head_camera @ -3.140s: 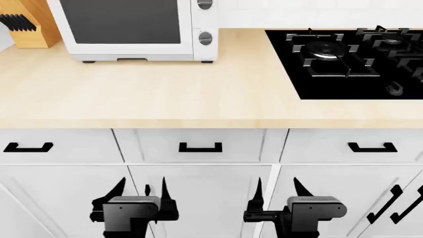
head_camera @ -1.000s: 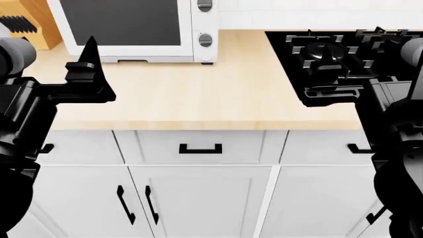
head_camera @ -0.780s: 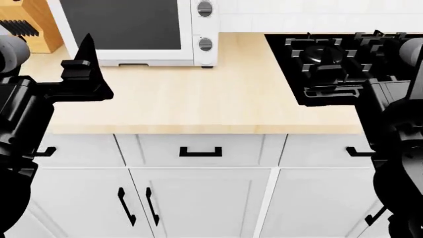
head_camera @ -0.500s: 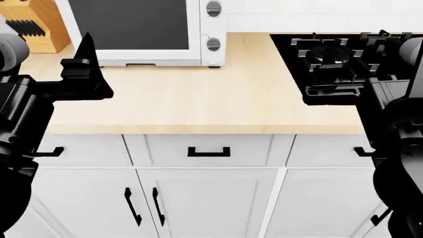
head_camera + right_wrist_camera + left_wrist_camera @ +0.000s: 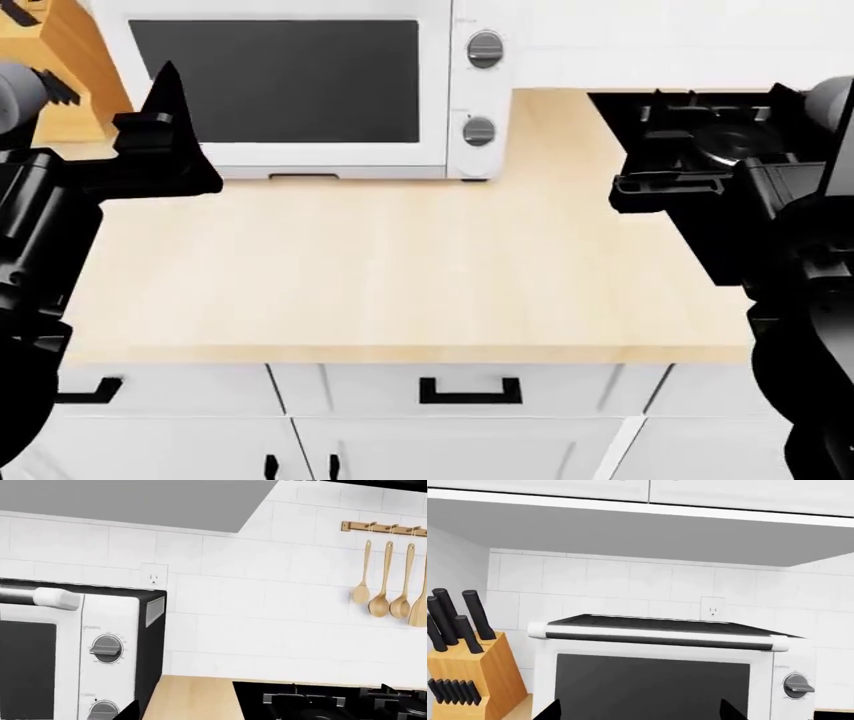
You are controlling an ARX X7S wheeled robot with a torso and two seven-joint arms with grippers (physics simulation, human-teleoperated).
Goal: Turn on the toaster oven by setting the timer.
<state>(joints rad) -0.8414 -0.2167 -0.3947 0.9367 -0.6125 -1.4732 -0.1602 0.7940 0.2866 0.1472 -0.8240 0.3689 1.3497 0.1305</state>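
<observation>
Black robot arms rise at both edges of the head view, above a pale wooden countertop point(image 5: 387, 270). The left gripper point(image 5: 158, 130) is raised with fingers pointing up, spread apart and grasping nothing. Whether the right gripper point(image 5: 654, 190) is released or clenched cannot be told. The large white boxy toaster oven point(image 5: 287, 90) with dark glass door and two grey knobs point(image 5: 479, 130) stands at the counter's back, beside a wooden knife block point(image 5: 464, 680). Bare counter lies between the arms.
</observation>
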